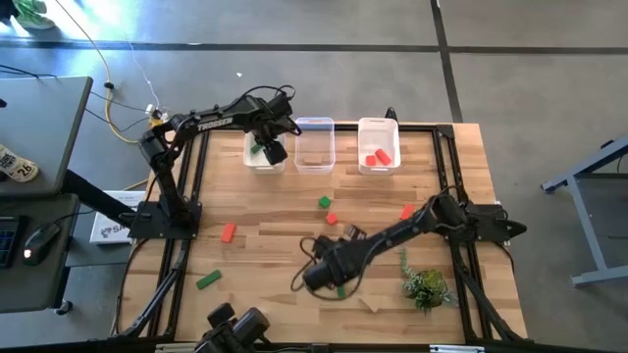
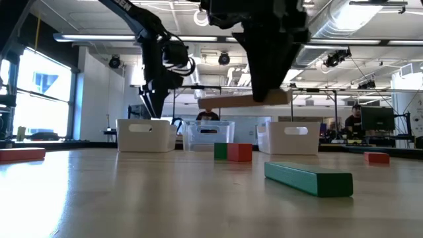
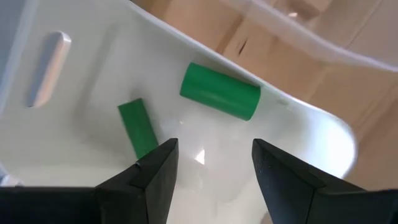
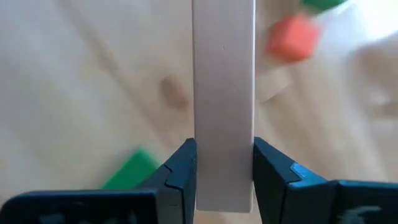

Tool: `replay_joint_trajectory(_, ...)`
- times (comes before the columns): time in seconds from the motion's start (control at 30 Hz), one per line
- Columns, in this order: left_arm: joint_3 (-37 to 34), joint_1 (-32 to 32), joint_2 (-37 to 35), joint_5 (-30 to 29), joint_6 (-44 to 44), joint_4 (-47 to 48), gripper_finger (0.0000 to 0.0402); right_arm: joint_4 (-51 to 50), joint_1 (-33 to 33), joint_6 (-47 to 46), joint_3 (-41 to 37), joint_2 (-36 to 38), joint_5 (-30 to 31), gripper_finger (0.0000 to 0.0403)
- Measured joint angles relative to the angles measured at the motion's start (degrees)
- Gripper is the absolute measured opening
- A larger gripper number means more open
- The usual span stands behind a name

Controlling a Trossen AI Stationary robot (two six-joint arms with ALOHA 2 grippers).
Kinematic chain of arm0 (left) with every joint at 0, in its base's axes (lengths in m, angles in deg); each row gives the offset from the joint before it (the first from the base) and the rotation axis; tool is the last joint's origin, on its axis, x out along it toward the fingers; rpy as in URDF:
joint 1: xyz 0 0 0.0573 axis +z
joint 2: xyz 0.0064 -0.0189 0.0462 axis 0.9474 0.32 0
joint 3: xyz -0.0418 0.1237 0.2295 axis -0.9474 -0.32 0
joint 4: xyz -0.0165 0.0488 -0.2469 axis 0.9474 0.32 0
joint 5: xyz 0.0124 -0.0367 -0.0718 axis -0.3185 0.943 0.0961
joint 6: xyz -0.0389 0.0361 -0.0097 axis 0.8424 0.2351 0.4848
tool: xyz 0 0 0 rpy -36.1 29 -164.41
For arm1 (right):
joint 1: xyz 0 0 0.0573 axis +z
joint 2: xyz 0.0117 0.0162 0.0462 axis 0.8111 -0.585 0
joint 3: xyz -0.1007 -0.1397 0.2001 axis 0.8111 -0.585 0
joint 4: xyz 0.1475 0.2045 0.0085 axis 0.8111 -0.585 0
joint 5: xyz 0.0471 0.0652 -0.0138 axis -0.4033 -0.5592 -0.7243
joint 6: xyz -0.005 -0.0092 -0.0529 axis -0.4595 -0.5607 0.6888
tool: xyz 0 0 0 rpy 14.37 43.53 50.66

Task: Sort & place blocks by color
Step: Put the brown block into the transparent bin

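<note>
Tan bar lying level in air, right gripper clamping it mid-table; left gripper hovering open-fingered over left bin.

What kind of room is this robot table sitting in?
Probably an open lab or workshop floor. The low view shows exposed ceiling ducts and a person at a monitor behind the table, and the high view shows a grey concrete floor around the wooden table.

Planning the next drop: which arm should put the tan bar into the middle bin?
Right. The right gripper is already shut on the tan bar, lifted off the table. The left gripper is open over the left bin, holding nothing, with green blocks below it. The middle bin looks empty.
</note>
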Motion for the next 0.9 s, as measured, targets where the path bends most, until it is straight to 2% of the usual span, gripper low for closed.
replay_joint_trajectory(0.2,0.0,0.3,-5.3,0.0,1.4,0.0,0.0192,-1.9,-7.1,7.9,0.0,2.4,2.5,0.0092)
replay_joint_trajectory(0.47,0.0,1.0,-13.3,-0.5,1.0,1.4,0.0192,-0.6,-18.5,19.5,0.0,5.0,2.0,0.0092)
replay_joint_trajectory(0.73,0.0,1.7,-20.3,-0.1,1.5,3.7,0.0192,9.3,-31.9,32.9,0.0,6.0,-3.3,0.0092)
replay_joint_trajectory(0.9,0.0,1.8,-22.6,0.0,2.1,6.5,0.0192,15.9,-39.4,35.8,0.0,6.0,-5.2,0.0092)
